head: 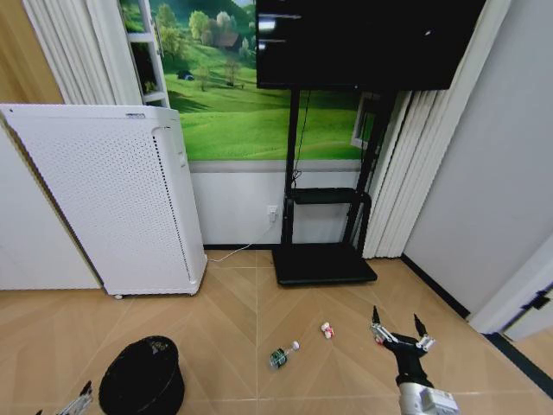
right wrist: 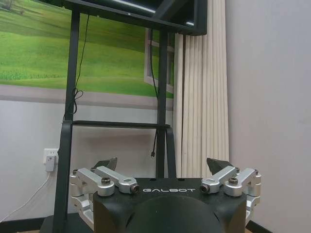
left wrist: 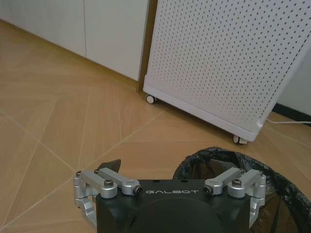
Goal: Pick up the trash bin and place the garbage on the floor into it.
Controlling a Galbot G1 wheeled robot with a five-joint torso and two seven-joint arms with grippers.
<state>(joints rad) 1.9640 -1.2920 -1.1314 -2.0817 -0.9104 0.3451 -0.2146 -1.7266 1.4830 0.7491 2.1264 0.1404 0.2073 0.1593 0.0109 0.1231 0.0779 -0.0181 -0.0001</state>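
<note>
Black trash bin (head: 142, 377) stands upright on the wood herringbone floor (head: 233, 320), low on the robot's left, in front of the white perforated appliance (head: 112, 199) but apart from it. Bin has a dark liner; a small bit of something sits at its far rim, too small to tell what. Left gripper (head: 76, 403) is just beside the bin on its left side, barely showing at the frame bottom in the head view. In the left wrist view the left gripper (left wrist: 165, 165) has its jaws spread wide, nothing between them; one fingertip (left wrist: 221, 164) sits over the bin rim (left wrist: 228, 158), the other over bare floor. Cannot tell if it touches the rim. Appliance castors (left wrist: 151, 99) and its perforated panel show behind.

Garbage on the floor: green-and-white bottle-like piece (head: 282, 354) lying on its side near the middle, red-and-white wrapper (head: 327, 329) a bit farther and to its right, the two near each other, not touching. Both well apart from the bin.

Right gripper (head: 398, 332) hovers above the floor on the right, jaws spread apart, empty, to the right of the wrapper. In the right wrist view the right gripper (right wrist: 165, 164) points at the black TV stand (right wrist: 73, 111), with a wall socket (right wrist: 50, 159), a cable, the green meadow mural (right wrist: 43, 58) and white pleated curtain (right wrist: 201, 97) behind. TV stand base (head: 324, 264) sits against the wall, screen (head: 363, 39) above it.
</note>
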